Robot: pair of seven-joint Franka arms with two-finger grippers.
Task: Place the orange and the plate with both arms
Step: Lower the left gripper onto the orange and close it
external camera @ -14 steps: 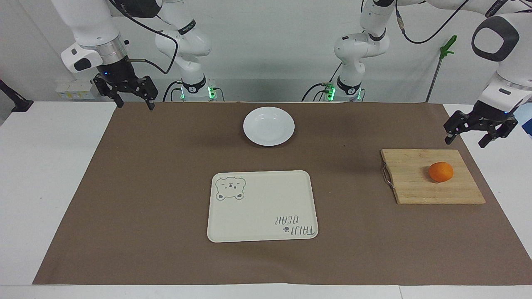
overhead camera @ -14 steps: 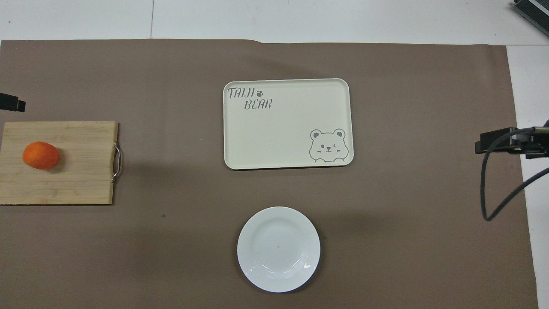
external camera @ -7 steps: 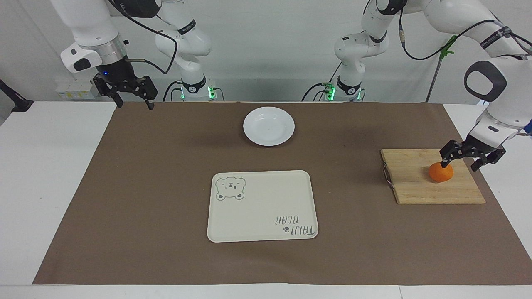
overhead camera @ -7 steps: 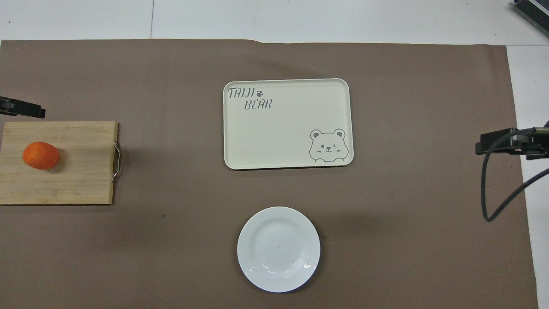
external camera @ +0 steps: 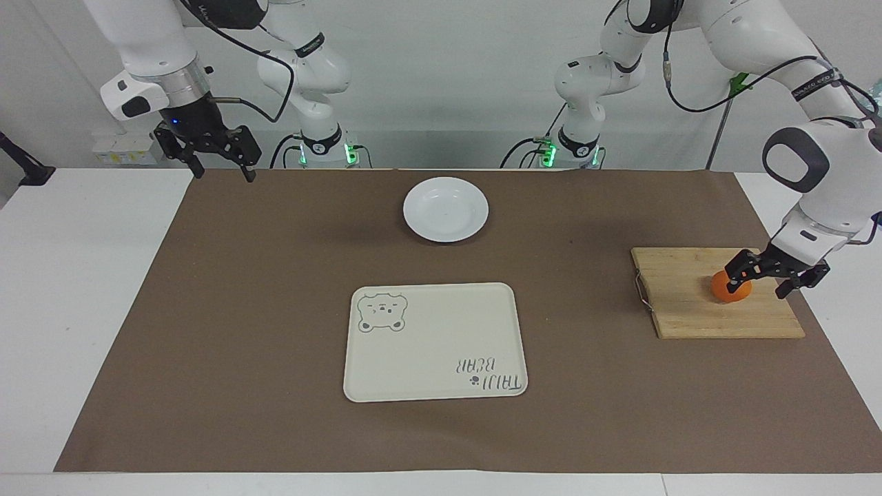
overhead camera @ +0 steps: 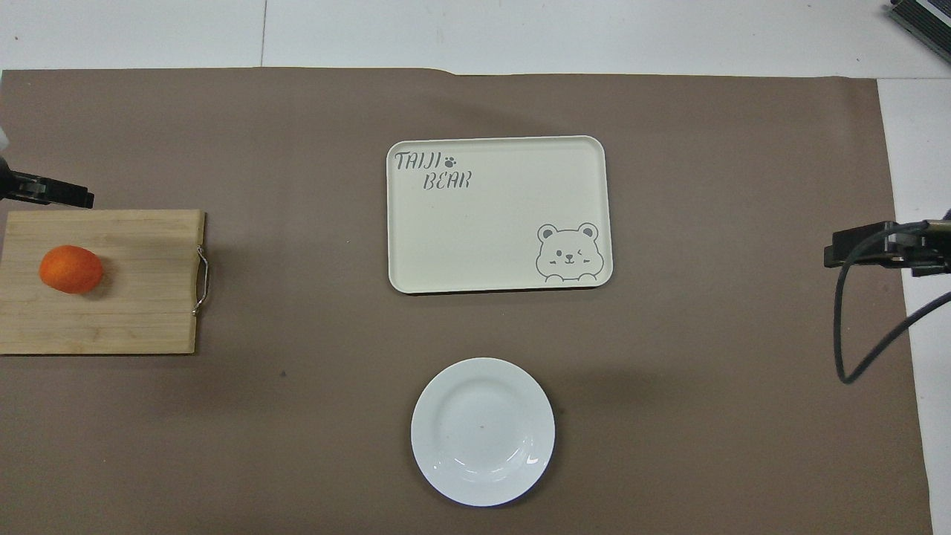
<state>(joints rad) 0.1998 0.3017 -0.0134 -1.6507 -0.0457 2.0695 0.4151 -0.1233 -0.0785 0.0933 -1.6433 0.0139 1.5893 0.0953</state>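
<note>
The orange (external camera: 729, 291) (overhead camera: 70, 269) lies on a wooden cutting board (external camera: 682, 303) (overhead camera: 141, 297) at the left arm's end of the table. My left gripper (external camera: 758, 282) hangs well above the board's far edge, still short of the orange, open, holding nothing; in the overhead view only one finger (overhead camera: 59, 195) shows and the orange is uncovered. The white plate (external camera: 446, 209) (overhead camera: 483, 431) sits empty on the brown mat, near the robots, midway between the arms. My right gripper (external camera: 226, 169) waits open in the air over the mat's side edge at the right arm's end.
A cream rectangular tray (external camera: 434, 344) (overhead camera: 498, 215) with a bear drawing lies empty, farther from the robots than the plate. The board has a metal handle (external camera: 642, 293) on its side toward the tray. A black cable (overhead camera: 854, 327) hangs from the right arm.
My left gripper has come down from beside the board to well above the board's far edge, still short of the orange, staying open. The right arm, orange, plate and tray have not moved.
</note>
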